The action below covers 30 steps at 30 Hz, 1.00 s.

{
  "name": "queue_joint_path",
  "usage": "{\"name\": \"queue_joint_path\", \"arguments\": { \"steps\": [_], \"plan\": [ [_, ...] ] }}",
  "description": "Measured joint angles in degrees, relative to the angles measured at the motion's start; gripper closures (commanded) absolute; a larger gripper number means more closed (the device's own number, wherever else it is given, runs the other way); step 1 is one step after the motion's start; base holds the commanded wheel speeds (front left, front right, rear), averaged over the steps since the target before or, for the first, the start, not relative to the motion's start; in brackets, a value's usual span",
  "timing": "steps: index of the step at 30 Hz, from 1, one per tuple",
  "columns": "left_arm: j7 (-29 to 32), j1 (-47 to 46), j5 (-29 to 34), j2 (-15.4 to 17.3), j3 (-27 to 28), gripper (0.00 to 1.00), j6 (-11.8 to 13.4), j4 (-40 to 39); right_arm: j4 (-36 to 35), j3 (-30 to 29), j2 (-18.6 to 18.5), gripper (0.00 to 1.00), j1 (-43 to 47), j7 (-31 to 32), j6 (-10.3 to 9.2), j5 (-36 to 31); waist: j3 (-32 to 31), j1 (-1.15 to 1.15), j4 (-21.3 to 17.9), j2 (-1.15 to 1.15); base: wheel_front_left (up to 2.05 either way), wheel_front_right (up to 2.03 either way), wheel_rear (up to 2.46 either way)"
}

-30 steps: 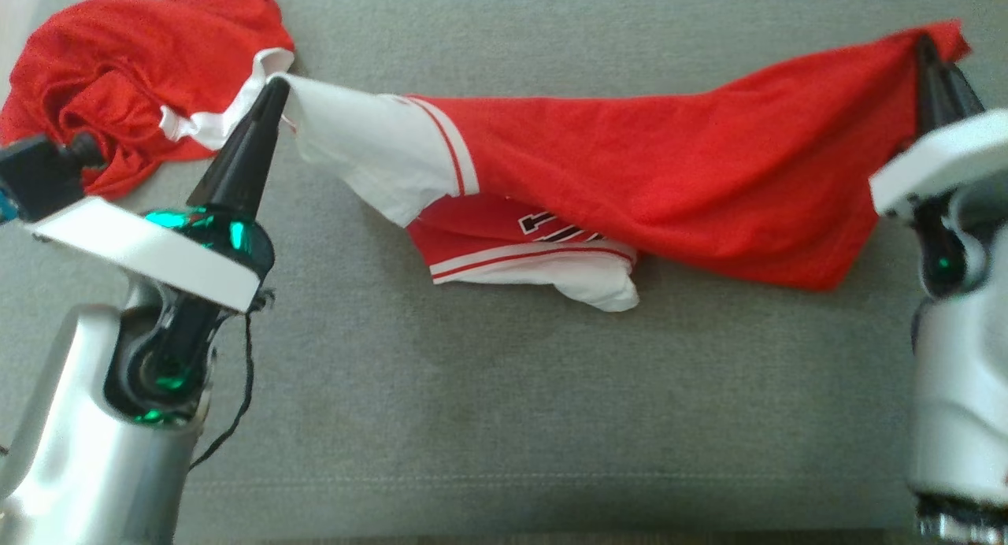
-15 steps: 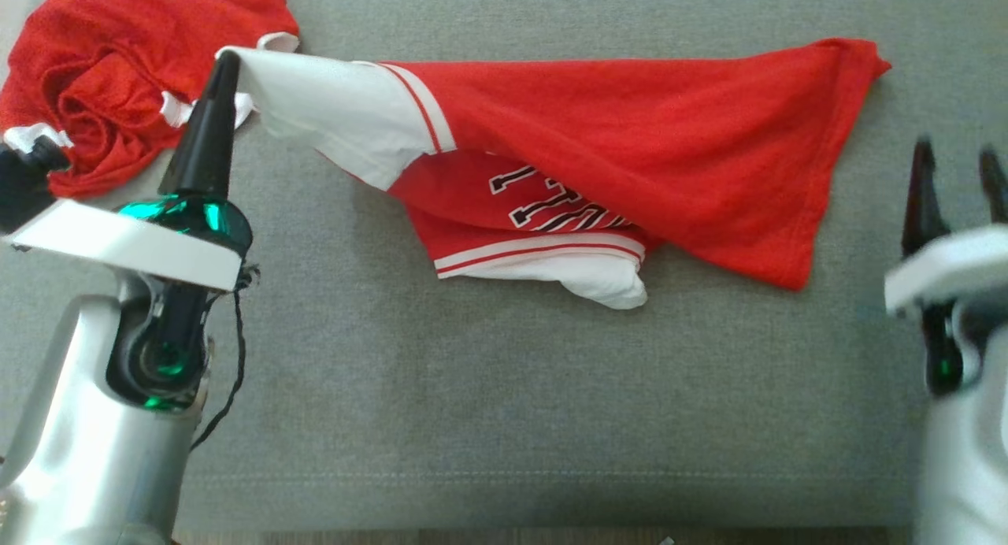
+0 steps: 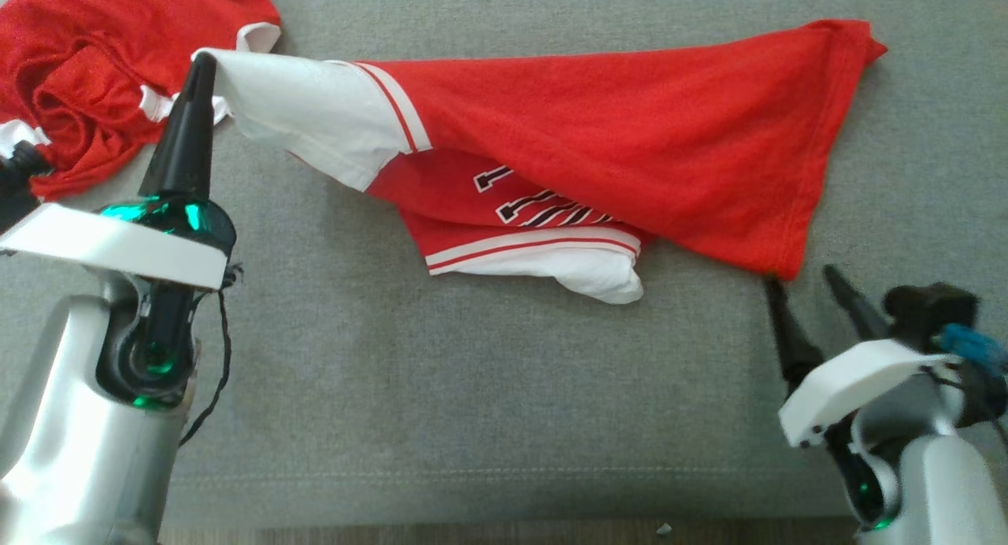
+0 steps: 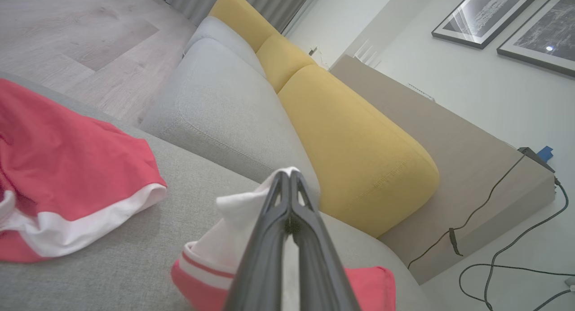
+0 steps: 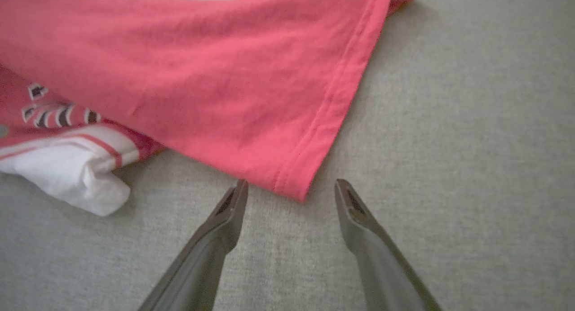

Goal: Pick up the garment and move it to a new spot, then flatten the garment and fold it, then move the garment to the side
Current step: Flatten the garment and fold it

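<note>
Our left gripper (image 3: 206, 57) is pinched tight on the shirt's (image 3: 614, 135) white sleeve, holding it up off the cushion (image 3: 472, 387). Our right gripper (image 3: 802, 277) stands wide, with the hem's near corner between its fingertips. The shirt runs lengthways left to right, sleeve leftward, hem rightward. Another red garment (image 3: 79, 64) lies bunched beyond the left gripper.
</note>
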Motion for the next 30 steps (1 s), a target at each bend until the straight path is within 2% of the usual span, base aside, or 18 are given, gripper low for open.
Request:
{"name": "queue_joint_path", "arguments": {
  "steps": [7, 8, 9, 11, 12, 19, 24, 26, 30],
  "plan": [
    [0.0, -1.7, -0.1, 0.4, -1.3, 1.0, 0.0, 0.6, 5.8, 1.4, 0.0, 0.0, -1.8, 1.3, 0.0, -5.7, 0.5, 0.0, 1.1, 0.0, 0.0, 0.0, 0.0],
    [0.0, -1.7, -0.1, 0.6, -1.3, 1.0, 0.0, 0.7, 6.4, 1.5, 0.0, 0.04, -2.6, 0.9, 0.0, -5.7, 0.5, 0.0, 1.1, 0.0, 0.0, 0.0, 0.0],
    [0.0, -1.7, -0.2, 0.7, -1.3, 1.0, 0.0, 0.7, 7.0, 1.8, 0.0, 0.13, -3.4, 0.6, 0.0, -5.7, 0.5, 0.0, 1.1, 0.0, 0.0, 0.0, 0.0],
    [0.0, -1.7, -0.5, 0.7, -1.3, 1.0, 0.0, 0.8, 8.1, 2.5, 0.0, 0.65, -4.5, 0.0, 0.0, -5.7, 0.3, 0.0, 1.1, 0.0, 0.0, 0.0, 0.0],
    [-0.2, -1.7, -0.6, 0.8, -1.3, 1.0, 0.0, 0.9, 8.6, 2.8, 0.0, 1.0, -4.9, -0.3, 0.0, -5.6, 0.2, 0.0, 1.1, 0.0, 0.0, 0.0, 0.0],
    [-0.5, -1.7, -0.6, 1.2, -1.6, 1.0, 0.0, 1.5, 9.0, 2.4, 0.0, 1.0, -5.3, -3.5, 0.0, -5.4, -0.9, 0.0, 0.8, 0.0, 0.0, 0.0, 0.0],
    [1.0, -2.1, -1.0, 2.7, -2.3, 1.0, 0.0, 0.2, 0.9, -0.7, -0.3, 1.0, -7.2, -4.2, 0.0, -1.4, -2.8, 0.0, -0.1, 0.0, 0.0, 0.0, 0.0],
    [1.8, -2.5, -1.0, 3.3, -2.5, 1.0, 0.0, -0.7, -0.8, -1.3, -1.0, 1.0, -8.4, -4.1, 0.0, -1.3, -3.2, 0.0, -0.4, 0.0, 0.0, 0.0, 0.0],
    [5.2, -7.3, -0.7, 5.0, -3.0, 1.0, 0.8, -4.6, -4.0, -3.9, -5.5, 1.0, -17.6, -3.0, 0.0, -0.4, -5.3, 0.0, -2.1, 0.0, 0.0, 0.0, 0.0]
  ]
}}
